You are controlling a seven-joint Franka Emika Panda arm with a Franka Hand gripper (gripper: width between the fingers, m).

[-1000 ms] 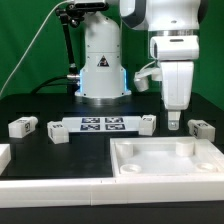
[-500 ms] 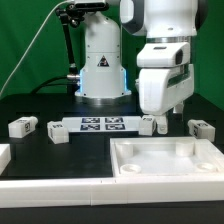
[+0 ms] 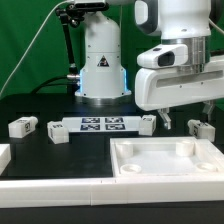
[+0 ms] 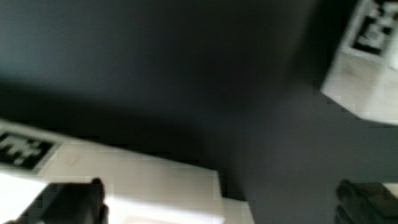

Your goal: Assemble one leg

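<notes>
White leg (image 3: 22,126) with black-and-white square tag (image 3: 28,126), white marker board (image 3: 102,125), white panel (image 3: 160,166), black table (image 3: 75,160), green backdrop (image 3: 25,50).

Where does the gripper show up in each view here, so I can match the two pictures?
Exterior view: the gripper hangs at the exterior view's right, fingers down, over the table, near the rightmost leg.
Wrist view: only its two dark fingertips show, set apart, nothing between them.
Shared landmark: the black table under it.
</notes>
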